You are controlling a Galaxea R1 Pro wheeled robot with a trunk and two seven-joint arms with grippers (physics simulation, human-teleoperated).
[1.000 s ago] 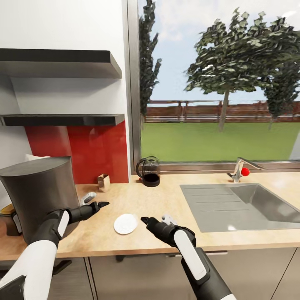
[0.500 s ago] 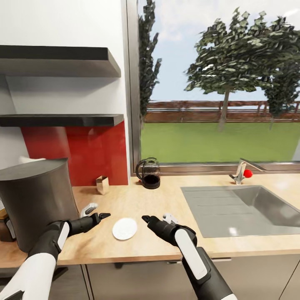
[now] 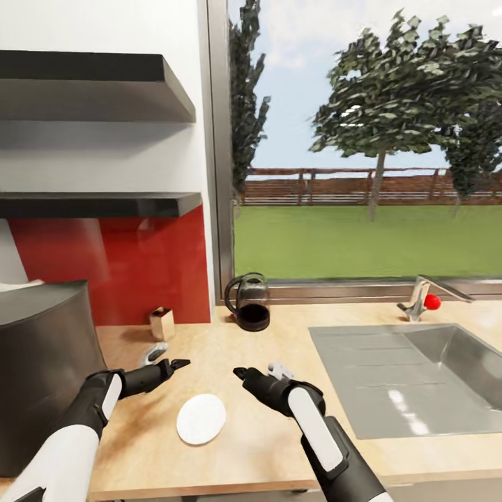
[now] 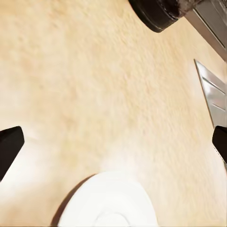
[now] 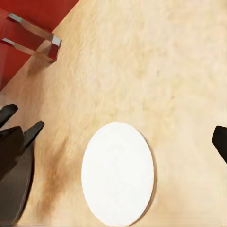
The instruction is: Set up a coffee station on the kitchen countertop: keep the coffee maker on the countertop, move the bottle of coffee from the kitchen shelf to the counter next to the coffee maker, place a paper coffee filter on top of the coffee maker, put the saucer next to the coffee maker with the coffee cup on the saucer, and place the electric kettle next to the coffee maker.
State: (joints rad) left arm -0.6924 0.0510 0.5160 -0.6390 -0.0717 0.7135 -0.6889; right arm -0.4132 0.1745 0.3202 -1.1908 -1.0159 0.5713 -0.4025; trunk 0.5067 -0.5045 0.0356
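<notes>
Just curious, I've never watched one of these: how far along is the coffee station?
Done: coffee maker stands on the countertop, white saucer lying nearby. In hand: nothing; left hand and right hand hover open over the saucer. Left: kettle is far back by the window; the saucer is bare, no cup.

Bright window daylight, soft blurry renders

Kitchen countertop showing as speckled light wood-look, matt. Saucer looking smooth matt white, ceramic-like. Coffee maker reading matt dark grey. Electric kettle showing clear glass with black plastic-looking base. Backsplash looking glossy red. Sink appearing as brushed metal.
</notes>
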